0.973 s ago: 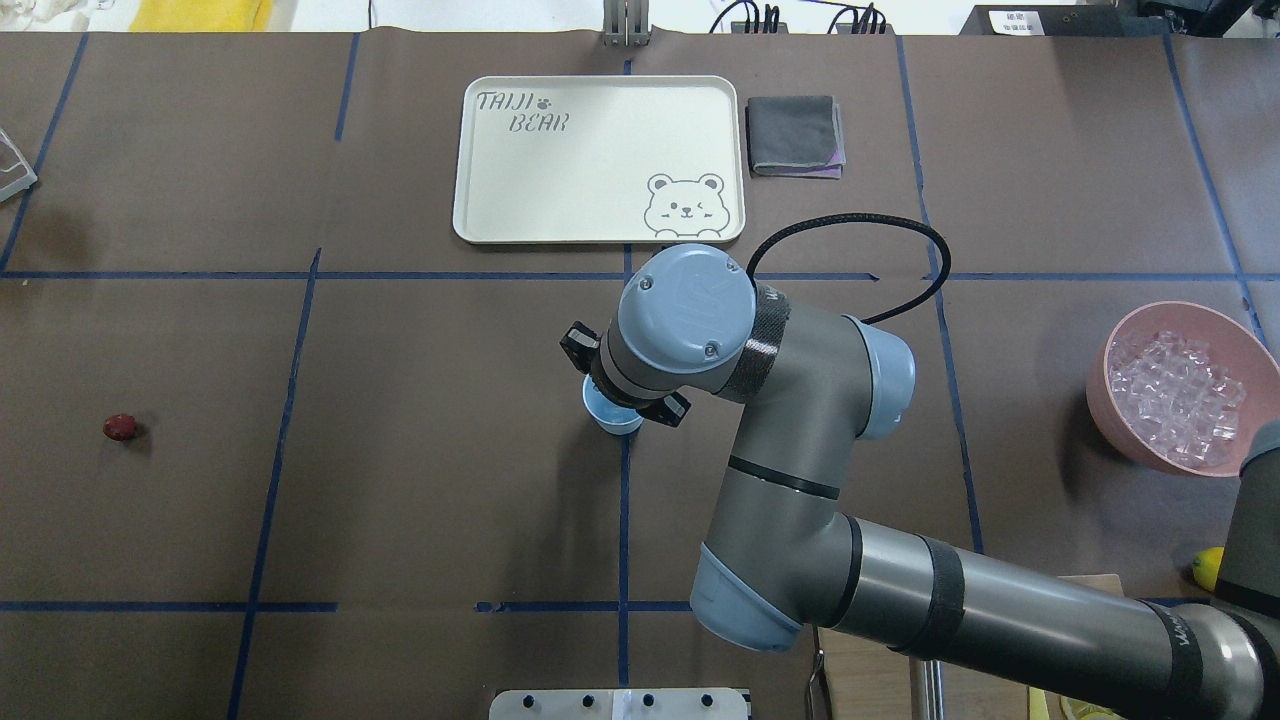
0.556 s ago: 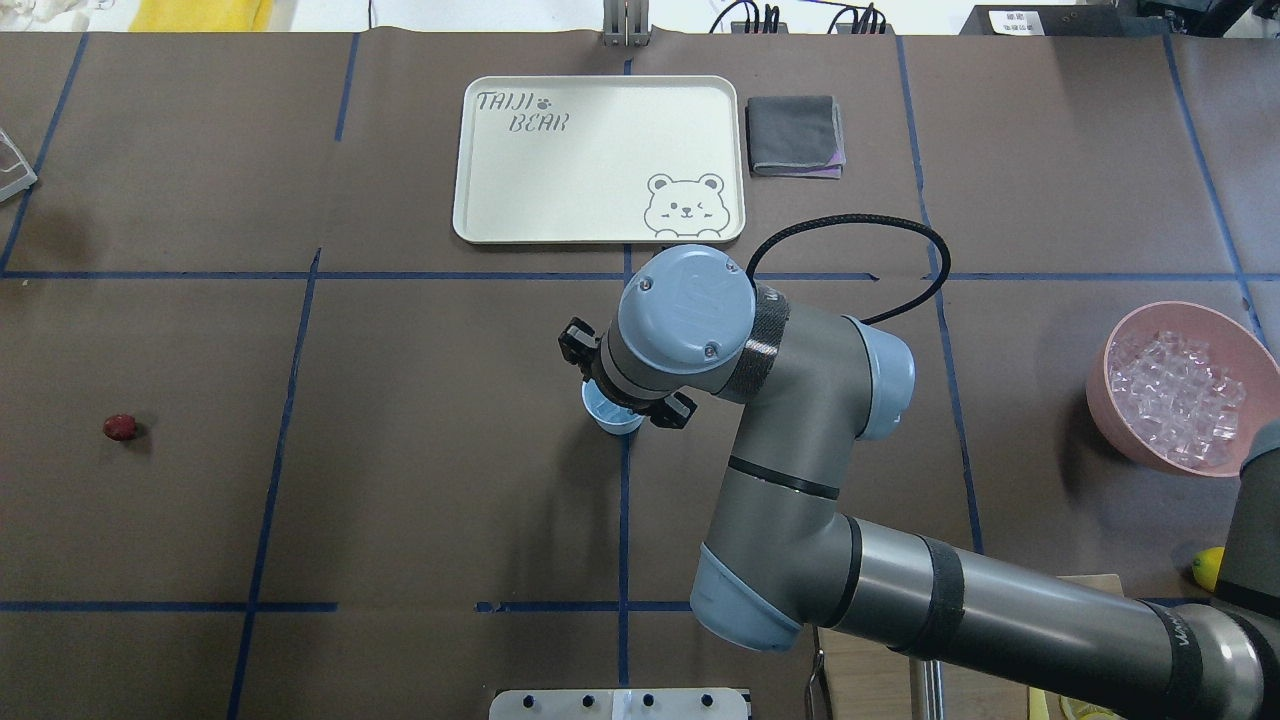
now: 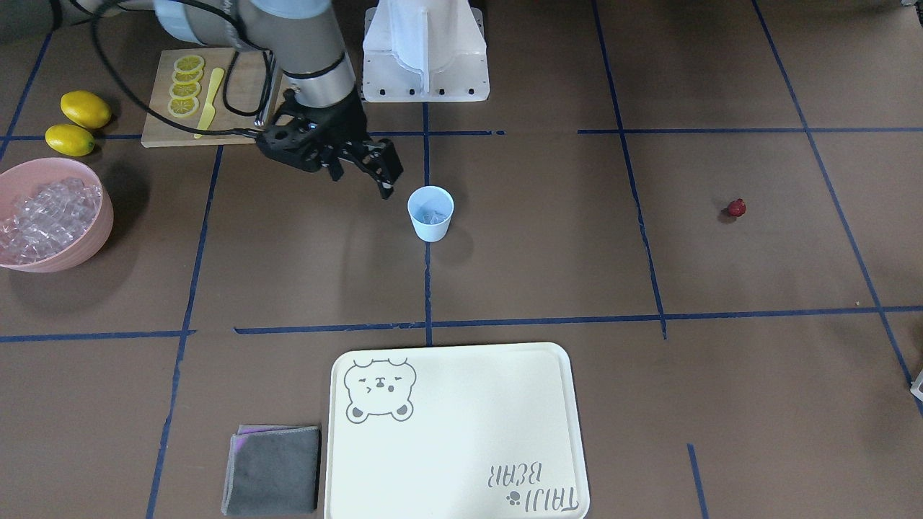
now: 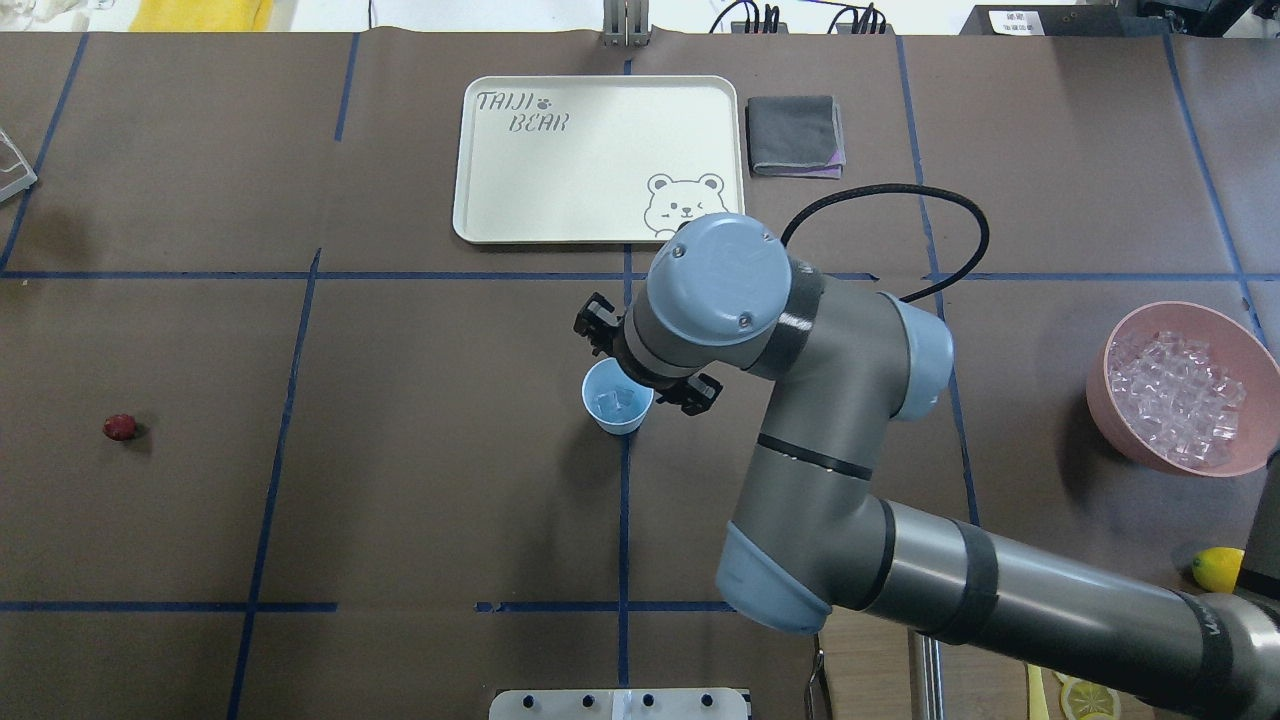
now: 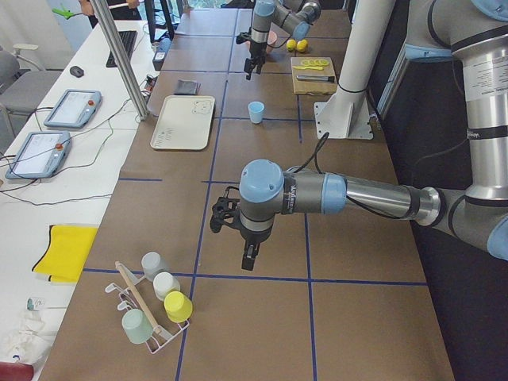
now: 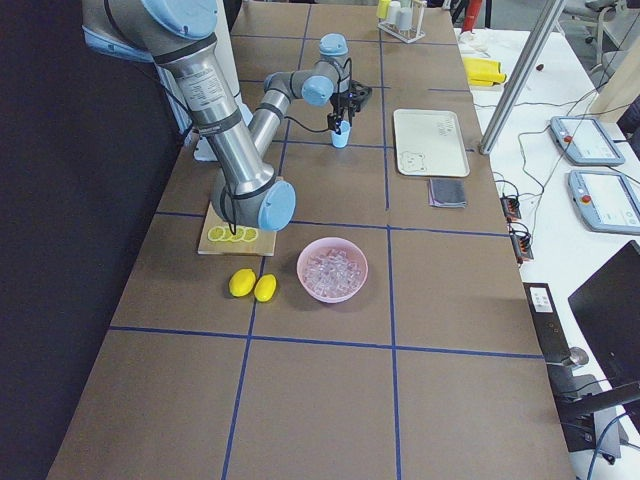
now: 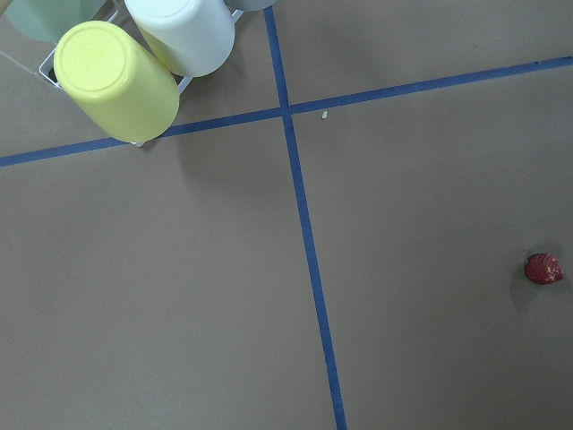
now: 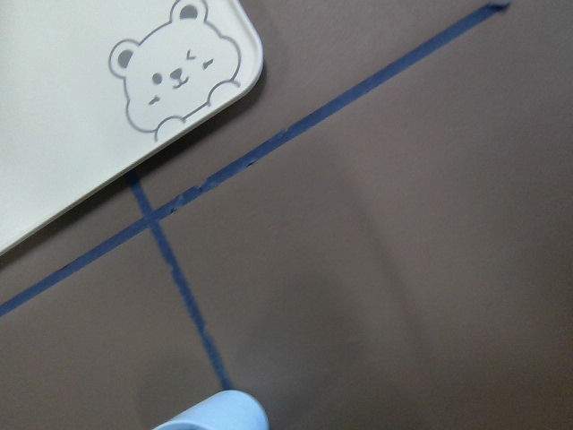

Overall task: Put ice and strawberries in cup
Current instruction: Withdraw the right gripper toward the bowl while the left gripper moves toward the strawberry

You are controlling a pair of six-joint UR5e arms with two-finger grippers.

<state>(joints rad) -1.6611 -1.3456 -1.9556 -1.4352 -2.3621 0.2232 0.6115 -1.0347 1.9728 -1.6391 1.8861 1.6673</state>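
Ice (image 3: 433,215) seen in cup (image 3: 430,229); right gripper (image 3: 363,182) held nr it, jaws apart, empty; left gripper (image 5: 248,260) state can't be told.

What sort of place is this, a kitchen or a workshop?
Probably a robotics lab, not a kitchen: a right robot arm and a left robot arm over a table with a blue tape grid, and control tablets on a side desk. The cup and ice look like props.
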